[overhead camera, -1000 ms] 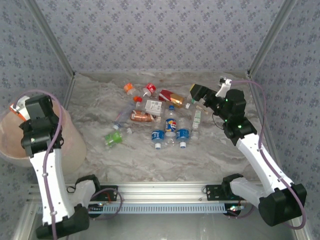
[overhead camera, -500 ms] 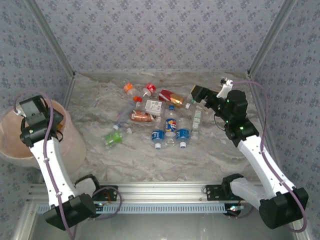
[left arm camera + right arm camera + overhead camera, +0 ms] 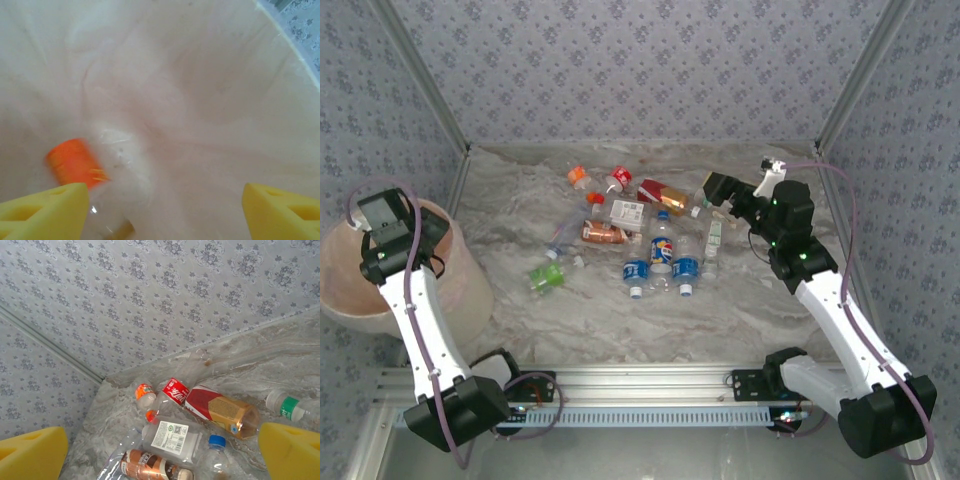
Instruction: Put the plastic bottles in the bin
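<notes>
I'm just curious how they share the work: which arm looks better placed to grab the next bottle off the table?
Right. The right gripper, open, hovers beside the plastic bottles lying on the table, while the left gripper, also open, hangs over the bin, away from them.

Left arm goes up steep from its base at the near left and leans out toward the left side. The wrist is bent over so the left gripper points down. On its wrist cam the yellow fingertips sit at opposite edges, spread wide and gripping nothing. Right arm reaches from the near right up toward the far middle, with the right gripper out front aimed left. Its yellow pads are spread as wide as they go.
</notes>
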